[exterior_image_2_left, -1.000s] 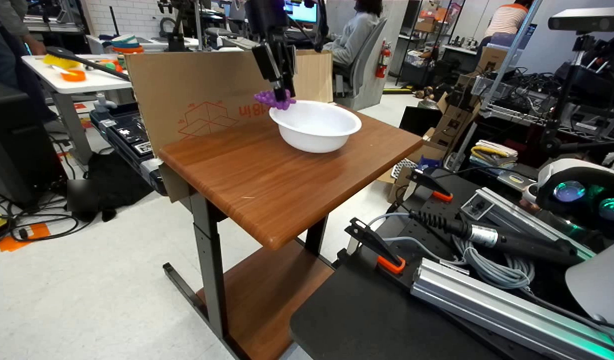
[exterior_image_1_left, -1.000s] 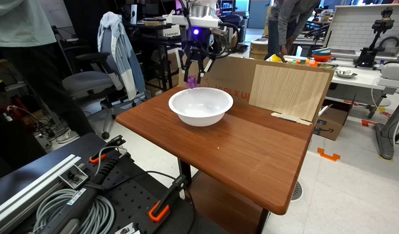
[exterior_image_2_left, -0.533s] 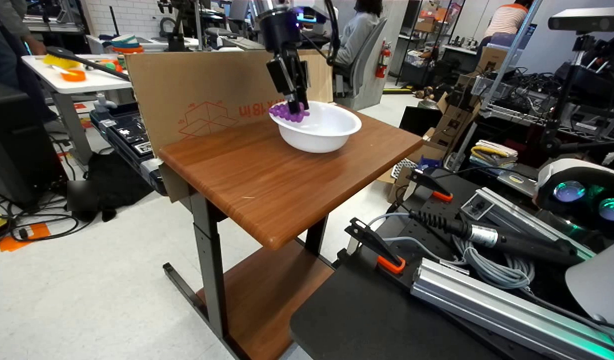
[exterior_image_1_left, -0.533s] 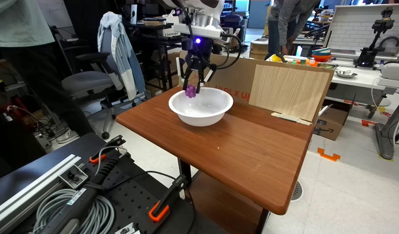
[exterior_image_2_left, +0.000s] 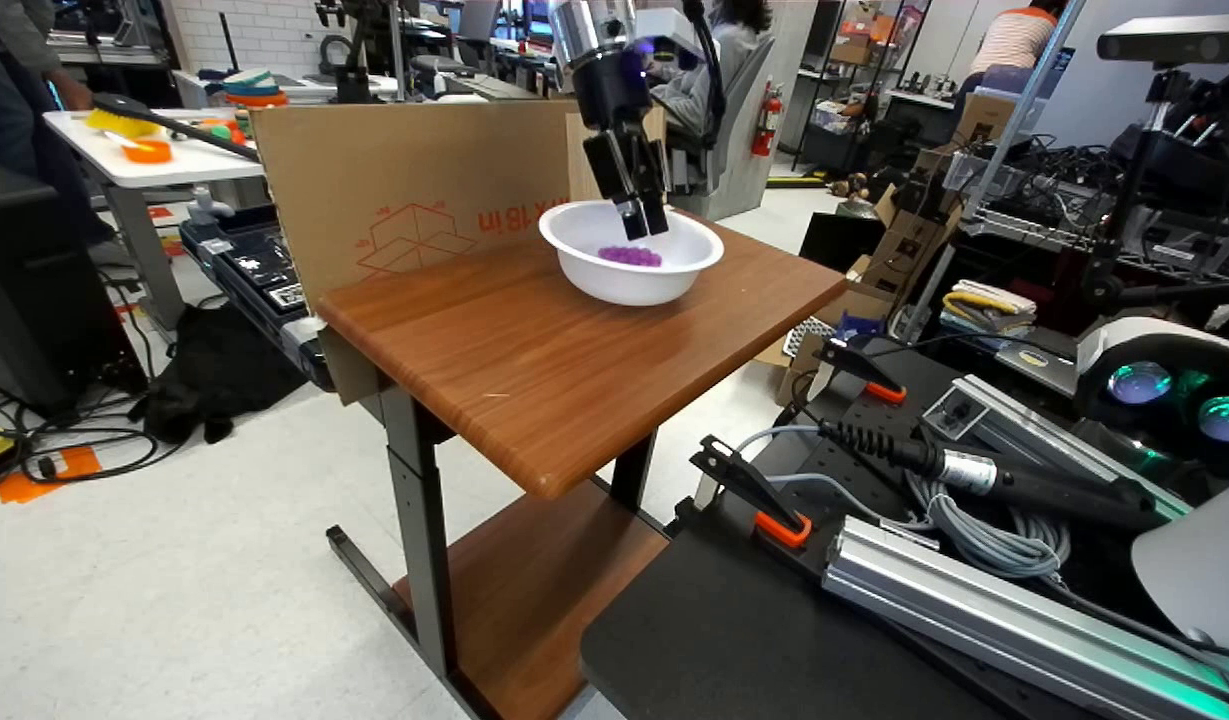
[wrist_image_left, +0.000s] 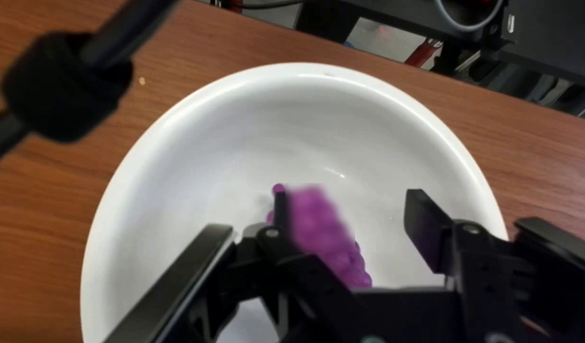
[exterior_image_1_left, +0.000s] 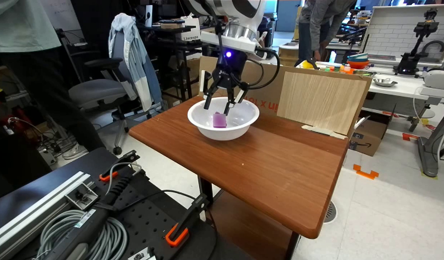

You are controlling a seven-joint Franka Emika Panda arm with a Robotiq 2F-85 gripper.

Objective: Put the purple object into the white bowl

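Black and two-fingered, the gripper (exterior_image_1_left: 217,109) hangs tilted over a wide, round, plain white bowl (exterior_image_1_left: 225,135), its fingers (wrist_image_left: 423,228) spread apart. Just below them, a bumpy, elongated purple lump (exterior_image_2_left: 629,257) lies inside the bowl; in the wrist view one finger partly hides it, and it looks blurred. Under gripper and bowl spreads a brown wood-grain tabletop (exterior_image_1_left: 265,169). Behind the gripper, in both exterior views, stands a tan cardboard panel (exterior_image_2_left: 404,165).

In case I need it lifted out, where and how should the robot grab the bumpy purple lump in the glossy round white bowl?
Grip the bumpy purple lump around its middle, probably with the pincer coming from above, since the glossy round white bowl surrounds it. The lump looks longer than wide, so close across the narrower way.
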